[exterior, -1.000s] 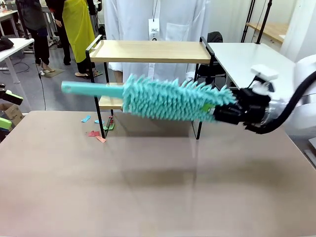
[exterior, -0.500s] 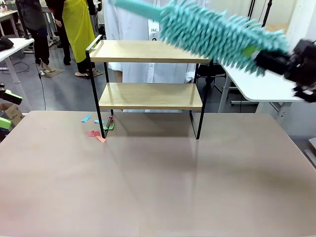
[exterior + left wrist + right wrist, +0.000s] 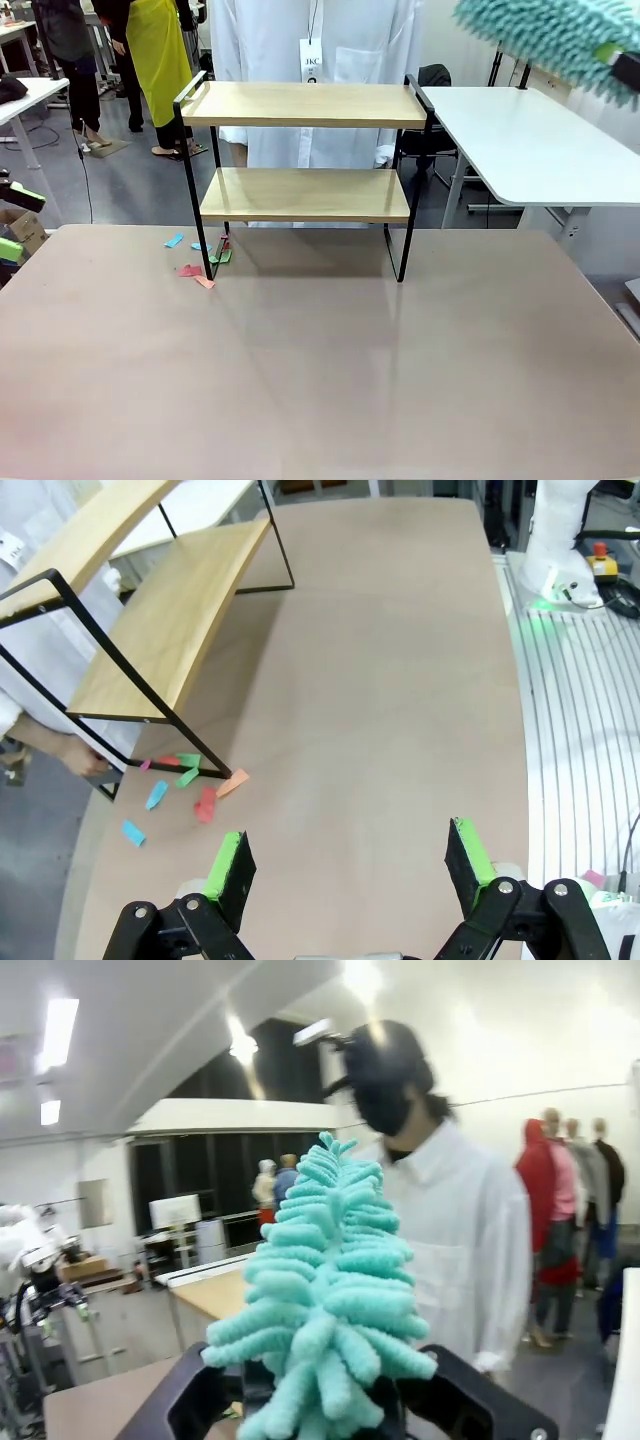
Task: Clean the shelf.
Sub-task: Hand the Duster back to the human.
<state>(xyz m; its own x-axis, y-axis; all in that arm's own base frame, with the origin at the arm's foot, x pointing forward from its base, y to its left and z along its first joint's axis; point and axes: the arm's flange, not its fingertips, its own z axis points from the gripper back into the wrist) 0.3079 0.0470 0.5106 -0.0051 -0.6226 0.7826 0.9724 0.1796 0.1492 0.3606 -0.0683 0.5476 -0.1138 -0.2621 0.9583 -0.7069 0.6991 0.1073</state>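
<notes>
The shelf (image 3: 300, 105), two light wooden boards in a thin black frame, stands at the far side of the brown table (image 3: 320, 370). Both of its boards look bare. In the left wrist view the shelf (image 3: 170, 630) lies off to the upper left. A fluffy teal duster (image 3: 560, 35) hangs high in the front view's top right corner, well above and right of the shelf. My right gripper (image 3: 330, 1405) is shut on the duster (image 3: 325, 1300), which rises straight up between its black fingers. My left gripper (image 3: 348, 865) hovers open over the table with nothing between its green pads.
Small coloured paper scraps (image 3: 200, 262) lie on the table by the shelf's left foot, also in the left wrist view as scraps (image 3: 190, 785). A person in a white coat (image 3: 320, 40) stands right behind the shelf. A white table (image 3: 530, 140) stands at the right.
My right gripper swung the duster up and to the right, from in front of the shelf's lower board to the top right corner. The shelf and scraps have not moved.
</notes>
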